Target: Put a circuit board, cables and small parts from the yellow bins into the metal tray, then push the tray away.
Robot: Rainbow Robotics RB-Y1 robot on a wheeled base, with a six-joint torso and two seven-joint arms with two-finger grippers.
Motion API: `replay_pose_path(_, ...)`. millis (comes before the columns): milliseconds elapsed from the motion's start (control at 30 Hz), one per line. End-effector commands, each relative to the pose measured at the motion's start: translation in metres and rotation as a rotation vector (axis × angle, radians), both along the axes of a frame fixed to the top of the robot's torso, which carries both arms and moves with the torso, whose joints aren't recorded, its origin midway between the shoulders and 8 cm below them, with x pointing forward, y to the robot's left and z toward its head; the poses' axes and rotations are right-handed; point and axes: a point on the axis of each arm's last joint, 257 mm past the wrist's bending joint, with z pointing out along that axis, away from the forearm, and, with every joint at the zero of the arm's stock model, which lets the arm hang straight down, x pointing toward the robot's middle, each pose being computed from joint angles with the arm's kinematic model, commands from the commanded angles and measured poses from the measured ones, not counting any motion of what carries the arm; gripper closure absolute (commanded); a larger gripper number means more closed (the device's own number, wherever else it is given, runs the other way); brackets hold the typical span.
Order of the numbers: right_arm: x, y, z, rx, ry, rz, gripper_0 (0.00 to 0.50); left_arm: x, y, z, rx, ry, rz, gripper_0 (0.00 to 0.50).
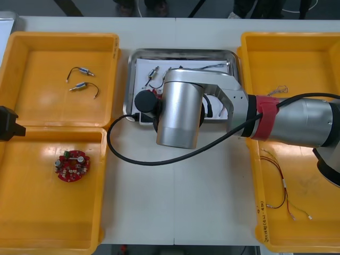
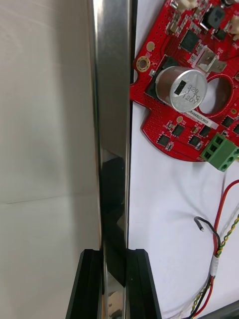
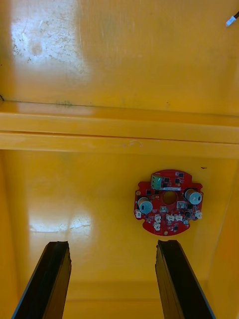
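The loading is looking done and the pushing step is coming into hand. The right arm is reaching across from the worktop's right side, and the right fingers [image 2: 142,286] are standing either side of the near rim of the metal tray [image 1: 180,51], at about the rim's middle. They are apart by only the rim's thickness and pinching it. On the tray's white lining a circuit board [image 2: 184,84] is lying just beside that rim, with red and yellow cables [image 2: 223,234] and a black cable [image 2: 206,227] close by. By this reading the next move is calling for a straight shove toward the worktop's far edge. The grip should be staying square, so that the tray is sliding rather than pivoting or tipping up by its thin, shiny rim. The left fingers [image 3: 50,279] are hanging wide open and holding nothing over the near left yellow bin [image 1: 42,212], where a second circuit board [image 1: 73,166] is lying. Small metal parts [image 1: 82,71] are sitting in the far left bin [image 1: 42,64], and thin cables [image 1: 281,191] in the near right bin [image 1: 319,234]. The worktop [image 1: 159,212] is showing pale and smooth, with a seam [image 1: 175,223] running near to far and the arm's black hose [image 1: 127,155] looping over it. Beyond the far edge a strip of dark floor is showing.
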Motion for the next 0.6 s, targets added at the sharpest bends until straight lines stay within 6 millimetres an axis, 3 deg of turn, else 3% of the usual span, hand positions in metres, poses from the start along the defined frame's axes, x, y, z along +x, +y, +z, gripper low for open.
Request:
replay_pose_path(33, 0.016, 0.019, 0.029, -0.032, -0.057, 0.053, 0.500, -0.005, 0.015, 0.015, 0.081, -0.022, -0.048, 0.000)
replay_pose_path(600, 0.032, 0.034, 0.052, -0.032, -0.106, 0.093, 0.500, -0.005, 0.015, 0.015, 0.081, -0.022, -0.048, 0.000)
